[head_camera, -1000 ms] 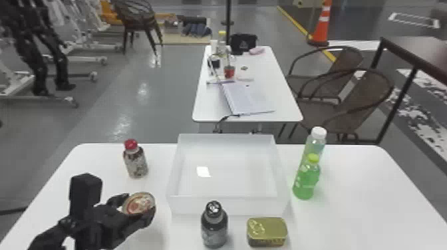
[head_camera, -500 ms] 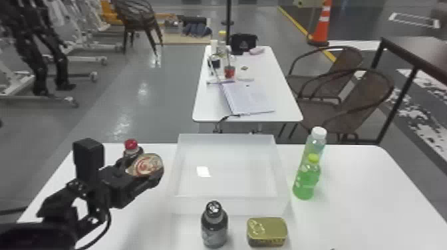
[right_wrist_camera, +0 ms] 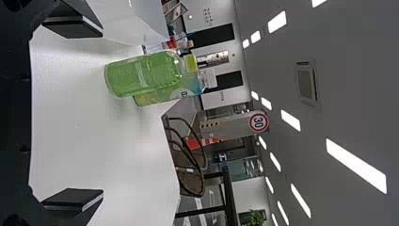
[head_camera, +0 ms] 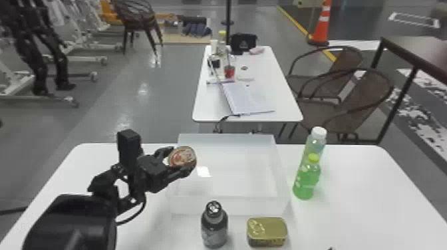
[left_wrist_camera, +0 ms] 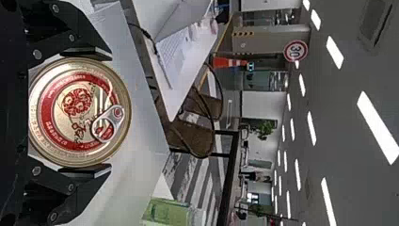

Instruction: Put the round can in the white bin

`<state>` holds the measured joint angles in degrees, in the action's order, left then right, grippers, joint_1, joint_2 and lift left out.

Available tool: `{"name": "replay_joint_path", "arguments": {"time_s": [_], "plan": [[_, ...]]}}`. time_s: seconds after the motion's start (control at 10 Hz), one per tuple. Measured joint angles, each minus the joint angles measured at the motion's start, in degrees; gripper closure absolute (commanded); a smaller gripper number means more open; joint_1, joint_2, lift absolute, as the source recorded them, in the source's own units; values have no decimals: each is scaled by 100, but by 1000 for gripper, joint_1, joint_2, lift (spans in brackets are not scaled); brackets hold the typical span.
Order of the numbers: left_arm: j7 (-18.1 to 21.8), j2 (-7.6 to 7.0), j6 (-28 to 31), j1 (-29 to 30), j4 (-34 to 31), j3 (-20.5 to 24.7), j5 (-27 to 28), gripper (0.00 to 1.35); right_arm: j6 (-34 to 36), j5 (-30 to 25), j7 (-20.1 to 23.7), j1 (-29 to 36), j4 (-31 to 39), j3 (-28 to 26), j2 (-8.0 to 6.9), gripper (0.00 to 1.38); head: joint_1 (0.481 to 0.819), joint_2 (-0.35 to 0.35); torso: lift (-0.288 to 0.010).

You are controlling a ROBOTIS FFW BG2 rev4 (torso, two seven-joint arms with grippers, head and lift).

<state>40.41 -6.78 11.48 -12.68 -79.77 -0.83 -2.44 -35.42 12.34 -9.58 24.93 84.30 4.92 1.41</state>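
Observation:
My left gripper (head_camera: 179,162) is over the left side of the white bin (head_camera: 229,205), shut on the round can (head_camera: 183,157), which it holds above the bin's left wall. In the left wrist view the left gripper (left_wrist_camera: 87,110) pinches the can (left_wrist_camera: 75,106) between two pads, the lid with its ring pull facing the camera. In the right wrist view my right gripper (right_wrist_camera: 73,115) stands wide open with nothing between its fingers.
A dark bottle (head_camera: 214,226) and a gold rectangular tin (head_camera: 266,231) stand in front of the bin. Two bottles, one green (head_camera: 306,181) and one with a white cap (head_camera: 316,141), are right of it. A second table (head_camera: 282,111) stands behind.
The left arm has carried the can rightward and away from the robot, from the table's left part to the bin's left side. The red-capped bottle seen earlier is now behind the arm.

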Motion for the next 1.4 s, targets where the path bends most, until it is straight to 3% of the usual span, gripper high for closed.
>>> {"name": "replay_joint_path", "arguments": {"time_s": [0.3, 0.7, 1.0, 1.4], "plan": [[253, 42, -491, -559, 1314, -266, 122, 384, 0, 20, 0, -6, -17, 9, 0, 98, 549, 0, -100], [274, 35, -694, -641, 1411, -372, 83, 348, -11, 43, 0, 10, -19, 9, 6, 98, 549, 0, -100], [30, 65, -664, -111, 706, -92, 126, 351, -18, 49, 0, 12, -11, 5, 9, 98, 549, 0, -100], [-1102, 470, -866, 1735, -1220, 754, 256, 351, -18, 72, 0, 35, -10, 0, 18, 98, 549, 0, -100]]}}
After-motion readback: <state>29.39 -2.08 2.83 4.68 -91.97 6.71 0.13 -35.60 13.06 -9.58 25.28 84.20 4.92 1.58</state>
